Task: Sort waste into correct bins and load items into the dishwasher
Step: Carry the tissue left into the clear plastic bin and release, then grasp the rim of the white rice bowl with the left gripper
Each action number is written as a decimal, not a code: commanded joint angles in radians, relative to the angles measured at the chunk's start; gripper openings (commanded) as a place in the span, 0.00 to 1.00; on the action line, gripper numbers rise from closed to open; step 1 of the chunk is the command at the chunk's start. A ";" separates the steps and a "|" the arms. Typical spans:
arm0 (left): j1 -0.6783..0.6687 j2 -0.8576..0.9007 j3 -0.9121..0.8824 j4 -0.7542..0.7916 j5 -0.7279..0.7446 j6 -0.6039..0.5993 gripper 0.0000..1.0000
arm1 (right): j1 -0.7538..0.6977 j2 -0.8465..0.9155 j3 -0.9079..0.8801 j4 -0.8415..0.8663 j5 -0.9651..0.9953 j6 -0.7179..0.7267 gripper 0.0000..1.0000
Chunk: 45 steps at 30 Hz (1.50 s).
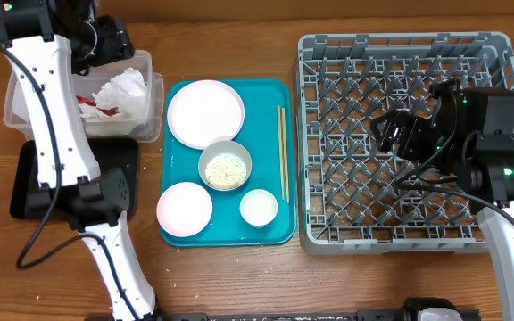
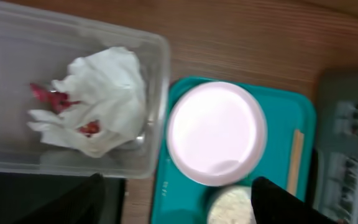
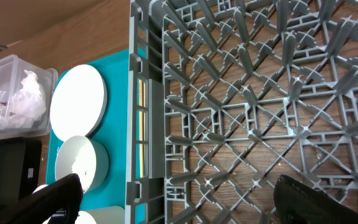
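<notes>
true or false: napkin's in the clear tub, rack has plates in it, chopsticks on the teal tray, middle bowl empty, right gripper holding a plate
The napkin is in the clear tub: true.
The dish rack has plates in it: false, it holds no dishes.
The chopsticks lie on the teal tray: true.
The middle bowl is empty: false, it holds rice.
The right gripper holds a plate: false, it is open, above the rack.
</notes>
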 commanded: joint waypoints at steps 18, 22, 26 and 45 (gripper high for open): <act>-0.436 -0.303 -0.999 0.254 0.035 -0.015 0.64 | -0.003 -0.006 0.021 0.009 -0.002 0.000 1.00; -0.550 -0.303 -1.066 0.396 -0.117 -0.141 0.64 | -0.003 -0.006 0.021 0.008 -0.002 0.000 1.00; -0.621 -0.303 -1.155 0.493 -0.234 -0.247 0.61 | -0.003 -0.006 0.021 0.005 -0.002 0.000 1.00; -0.631 -0.303 -1.430 0.820 -0.180 -0.336 0.09 | -0.003 -0.006 0.021 0.001 -0.002 0.000 1.00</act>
